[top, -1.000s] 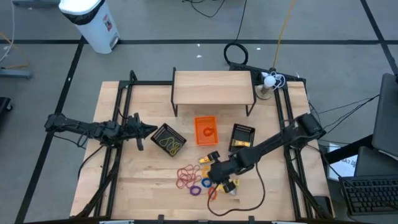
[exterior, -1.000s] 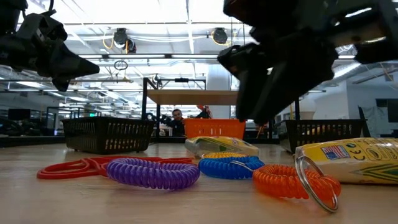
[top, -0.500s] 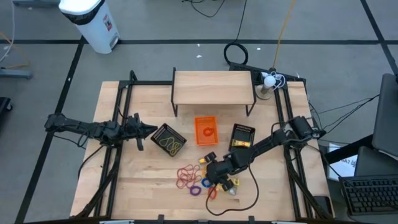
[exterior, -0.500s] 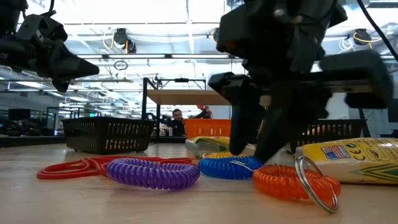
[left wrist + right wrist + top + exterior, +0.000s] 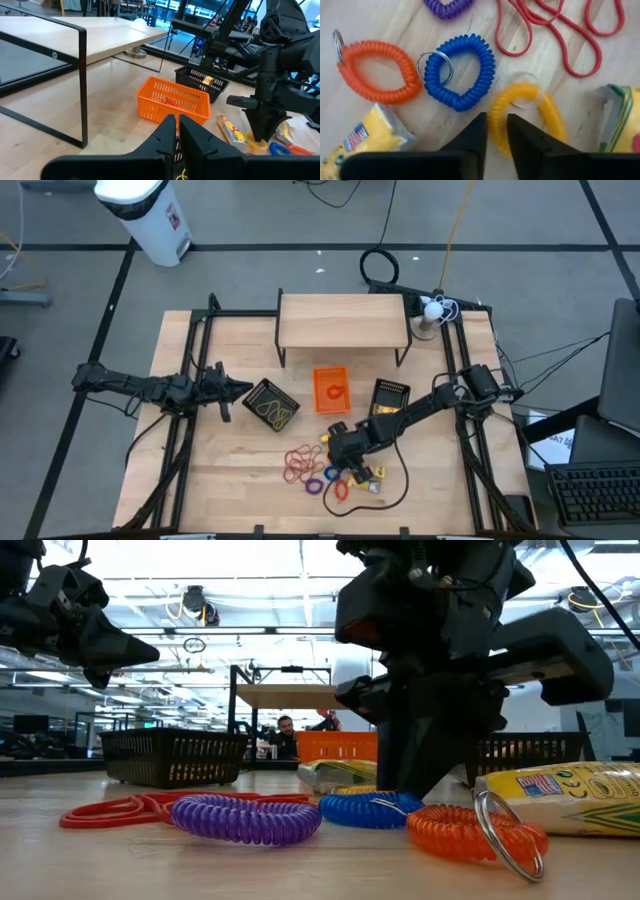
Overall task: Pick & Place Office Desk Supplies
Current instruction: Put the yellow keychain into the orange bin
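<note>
Several coiled rings lie near the table's front: yellow, blue, orange and purple. Red rubber bands and yellow packets lie flat beside them. My right gripper is down on the yellow ring and closing on it. My left gripper hangs shut above the table's left part, beside a black mesh tray, touching nothing. My right gripper is closing its two fingers around one side of the yellow ring's coil. The fingers slant down from the table's right side and stand one inside the loop, one outside. The ring lies flat on the table.
An orange tray and a second black mesh tray stand behind the pile. A wooden shelf spans the table's far side. A black cable curls along the front edge. Bare wood lies at the front left.
My right gripper has come down onto the pile and a little toward the table's left. Its fingers stood apart over the yellow ring and are now closing on it. The rings and bands have stayed where they lay.
</note>
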{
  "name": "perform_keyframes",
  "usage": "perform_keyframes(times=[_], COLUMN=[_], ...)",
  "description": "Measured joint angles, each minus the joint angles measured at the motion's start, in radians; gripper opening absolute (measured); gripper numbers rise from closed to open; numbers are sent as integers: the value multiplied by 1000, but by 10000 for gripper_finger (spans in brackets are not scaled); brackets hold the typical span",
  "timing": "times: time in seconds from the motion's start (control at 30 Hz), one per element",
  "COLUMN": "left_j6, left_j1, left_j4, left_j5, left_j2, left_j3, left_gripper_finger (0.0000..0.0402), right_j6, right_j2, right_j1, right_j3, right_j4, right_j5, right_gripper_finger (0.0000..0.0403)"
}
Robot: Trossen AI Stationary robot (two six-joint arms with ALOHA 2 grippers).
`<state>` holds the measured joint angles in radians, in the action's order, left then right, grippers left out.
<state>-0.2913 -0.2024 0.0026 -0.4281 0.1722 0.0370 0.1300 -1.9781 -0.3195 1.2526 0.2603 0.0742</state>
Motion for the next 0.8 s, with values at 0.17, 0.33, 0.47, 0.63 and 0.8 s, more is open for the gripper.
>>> perform_keyframes(times=[0.17, 0.33, 0.47, 0.63, 0.8], left_j6=[0, 0, 0, 0, -1], left_j1=[0, 0, 0, 0, 0], left_j4=[-2, -3, -4, -4, -4], left_j5=[0, 0, 0, 0, 0], left_j2=[0, 0, 0, 0, 0], left_j3=[0, 0, 0, 0, 0], left_gripper_finger=[21, 21, 21, 21, 21], right_j6=[-40, -38, -17, 36, 23], right_j2=[11, 103, 243, 458, 685], right_j1=[2, -15, -33, -36, -19], right_j3=[-2, -7, -4, -50, -224], right_j4=[3, 6, -9, -90, -253], right_j5=[-17, -105, -128, -135, -129], right_gripper_finger=[16, 7, 6, 4, 0])
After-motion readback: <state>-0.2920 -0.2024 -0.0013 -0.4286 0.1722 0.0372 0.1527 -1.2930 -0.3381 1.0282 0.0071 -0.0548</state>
